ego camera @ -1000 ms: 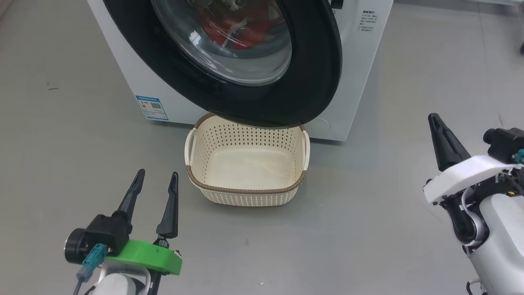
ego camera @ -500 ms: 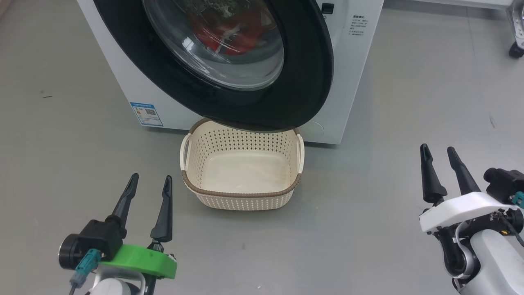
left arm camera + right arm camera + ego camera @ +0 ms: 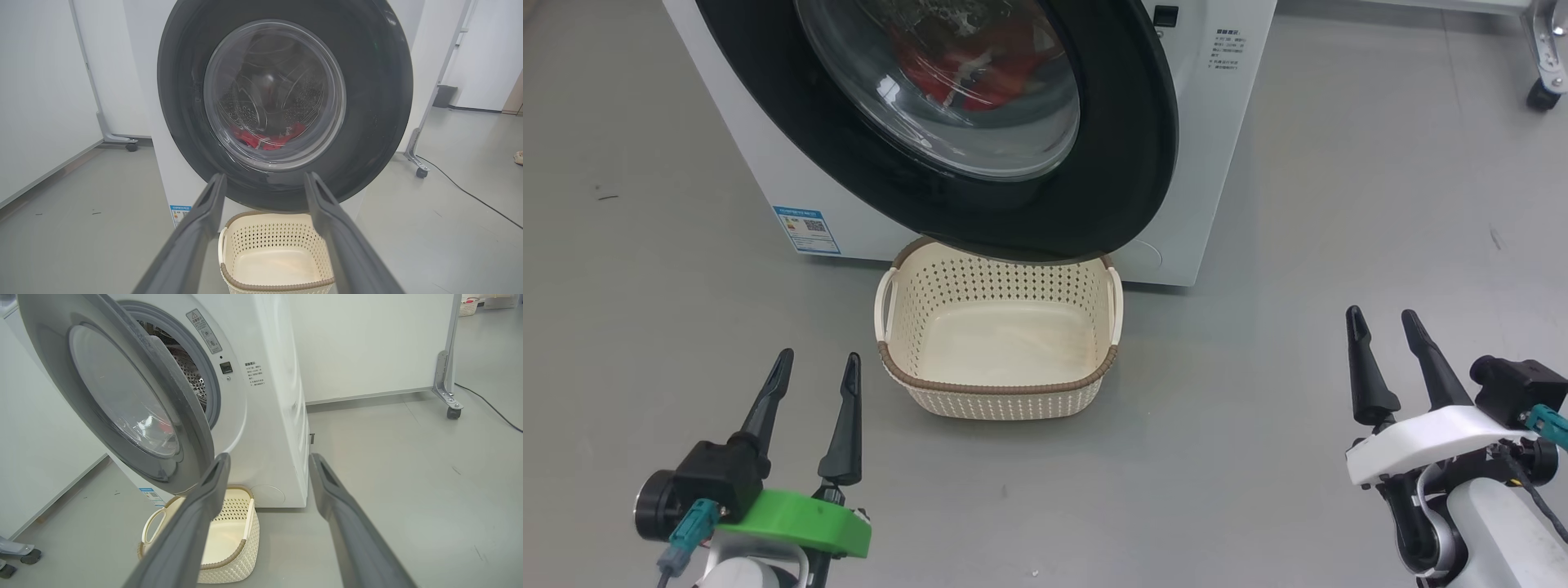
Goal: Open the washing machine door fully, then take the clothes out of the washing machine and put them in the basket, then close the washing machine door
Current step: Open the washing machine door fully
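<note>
The washing machine door (image 3: 1013, 204) stood ajar, its free edge off the washing machine (image 3: 1217, 163) on our right, its lower rim over the back of the basket (image 3: 996, 385). The clothes (image 3: 265, 139) lay red in the drum behind the glass. The left gripper (image 3: 818, 357) and right gripper (image 3: 1382, 313) hung low, well apart from it, fingers spread, holding nothing. We judged it best to hook the right gripper behind that free edge and follow the hinge's arc.

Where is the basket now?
In the head view the basket stands on the floor at centre, directly before the washing machine, beneath its partly open door.
</note>
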{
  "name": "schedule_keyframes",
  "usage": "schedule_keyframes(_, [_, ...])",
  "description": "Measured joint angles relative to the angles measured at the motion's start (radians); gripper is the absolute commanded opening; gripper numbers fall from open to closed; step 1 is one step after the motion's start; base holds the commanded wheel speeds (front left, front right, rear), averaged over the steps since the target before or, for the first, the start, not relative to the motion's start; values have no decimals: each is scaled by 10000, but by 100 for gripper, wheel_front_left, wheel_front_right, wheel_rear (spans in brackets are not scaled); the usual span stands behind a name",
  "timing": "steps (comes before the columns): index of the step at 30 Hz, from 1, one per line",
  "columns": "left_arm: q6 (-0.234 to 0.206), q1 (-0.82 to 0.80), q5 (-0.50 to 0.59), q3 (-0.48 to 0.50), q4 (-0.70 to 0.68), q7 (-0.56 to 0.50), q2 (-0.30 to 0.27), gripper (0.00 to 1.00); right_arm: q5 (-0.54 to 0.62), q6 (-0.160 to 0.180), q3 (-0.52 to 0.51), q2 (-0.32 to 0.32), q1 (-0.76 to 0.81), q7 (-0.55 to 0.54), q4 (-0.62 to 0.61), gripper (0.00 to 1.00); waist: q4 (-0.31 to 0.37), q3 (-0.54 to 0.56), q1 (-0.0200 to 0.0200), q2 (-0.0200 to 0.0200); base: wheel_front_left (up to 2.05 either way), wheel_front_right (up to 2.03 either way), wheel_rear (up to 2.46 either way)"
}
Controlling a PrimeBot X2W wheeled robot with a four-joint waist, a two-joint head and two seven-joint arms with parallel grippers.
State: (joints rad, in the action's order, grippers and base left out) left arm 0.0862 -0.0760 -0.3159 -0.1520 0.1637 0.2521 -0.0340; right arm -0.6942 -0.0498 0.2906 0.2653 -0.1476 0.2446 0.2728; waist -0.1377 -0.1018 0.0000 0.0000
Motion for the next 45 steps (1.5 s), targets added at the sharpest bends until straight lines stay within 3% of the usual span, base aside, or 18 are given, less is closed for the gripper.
schedule_keyframes(45, [82, 47, 10, -61, -50, 0, 0, 100, 619, 98, -401, -153, 545, 33, -652, 100, 28, -42, 0, 0, 0, 0, 0])
